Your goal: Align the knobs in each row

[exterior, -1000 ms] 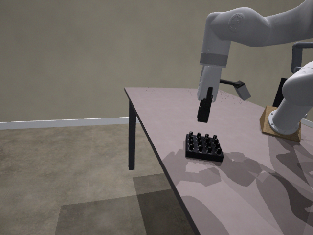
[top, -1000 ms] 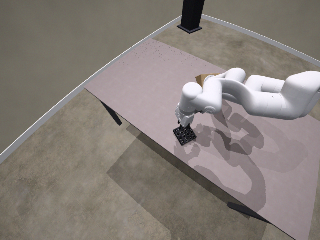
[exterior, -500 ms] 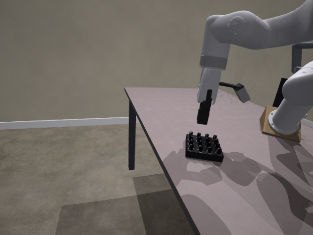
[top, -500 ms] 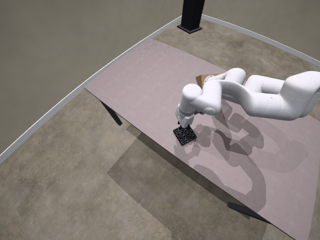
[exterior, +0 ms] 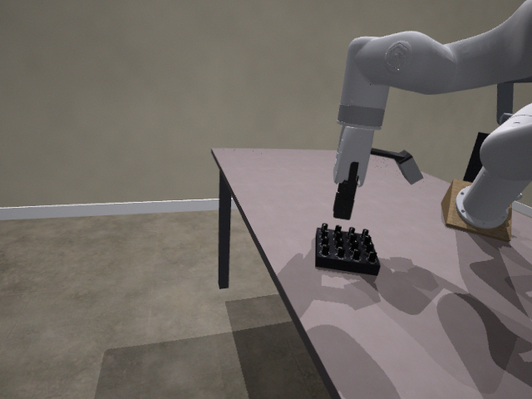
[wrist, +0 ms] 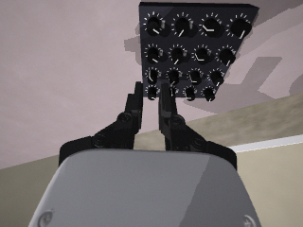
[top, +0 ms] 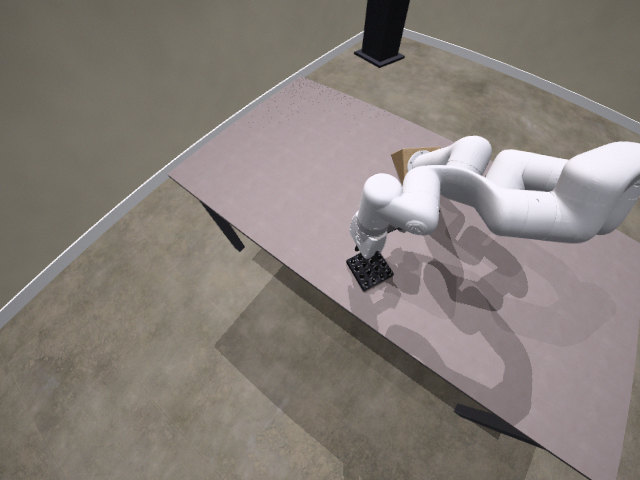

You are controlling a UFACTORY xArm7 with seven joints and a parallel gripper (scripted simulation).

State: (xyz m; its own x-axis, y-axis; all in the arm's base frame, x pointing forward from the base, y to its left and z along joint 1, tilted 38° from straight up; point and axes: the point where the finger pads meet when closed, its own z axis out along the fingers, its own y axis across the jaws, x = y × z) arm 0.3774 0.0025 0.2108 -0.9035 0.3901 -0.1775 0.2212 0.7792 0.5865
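Knob box (top: 372, 268) (exterior: 347, 265) (wrist: 148, 43) sitting on surface (top: 289, 170) (exterior: 279, 189) (wrist: 71, 71), below tool (top: 368, 254) (exterior: 342, 218) (wrist: 151, 93). Tool hovering just above box, fingers slightly spread, pinching nothing. Knobs probably turning stiffly, box perhaps light enough to skid; best gripping one knob by opposite sides, straight down. Neighbouring knobs crowding fingers. Wooden block (top: 402, 164) (exterior: 449, 201) standing well apart from box, beneath arm's base.

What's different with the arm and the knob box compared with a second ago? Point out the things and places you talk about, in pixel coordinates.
The end effector (top: 366, 253) (exterior: 342, 216) (wrist: 151, 93) has come down a little, closer to the knob box (top: 366, 269) (exterior: 347, 264) (wrist: 199, 8), but hangs above it in the exterior view. Nothing was taken hold of or let go; its fingers stand slightly apart with nothing between them. The box stayed in place on the table.
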